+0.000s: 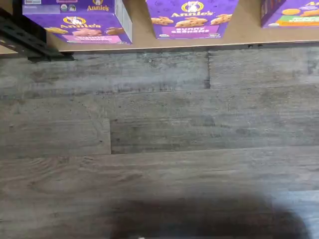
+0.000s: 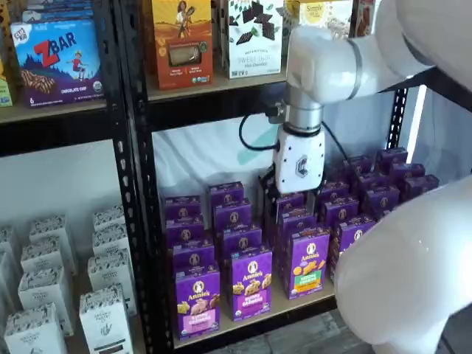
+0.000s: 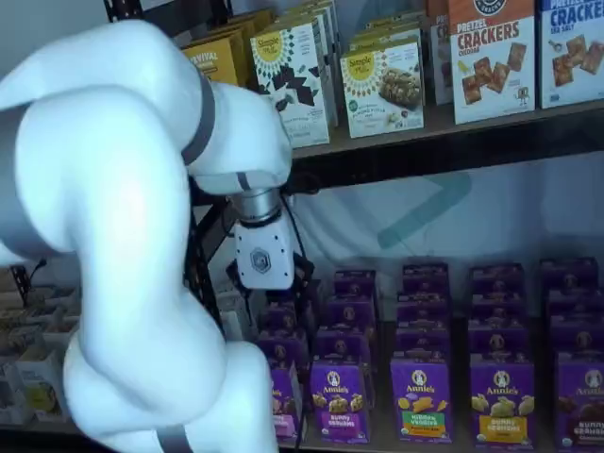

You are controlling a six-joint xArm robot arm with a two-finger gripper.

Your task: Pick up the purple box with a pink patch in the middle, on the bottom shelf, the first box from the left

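The purple box with a pink band (image 2: 197,301) stands upright at the left front of the bottom shelf (image 2: 295,306), with more purple boxes behind it. In the wrist view the box (image 1: 75,22) stands at the shelf's front edge (image 1: 239,37). In a shelf view the arm hides most of it (image 3: 283,401). Beside it stand a purple-band box (image 2: 251,284) and a green-band box (image 2: 308,262). My gripper (image 2: 291,193) hangs above the rows of boxes, up and to the right of the pink-band box. Its white body also shows in a shelf view (image 3: 266,283). Its fingers are not plain.
A black perforated upright (image 2: 136,184) stands just left of the box; its foot shows in the wrist view (image 1: 25,40). Grey wood floor (image 1: 159,139) lies in front of the shelf. White boxes (image 2: 44,295) fill the rack to the left. The higher board (image 2: 214,85) carries other boxes.
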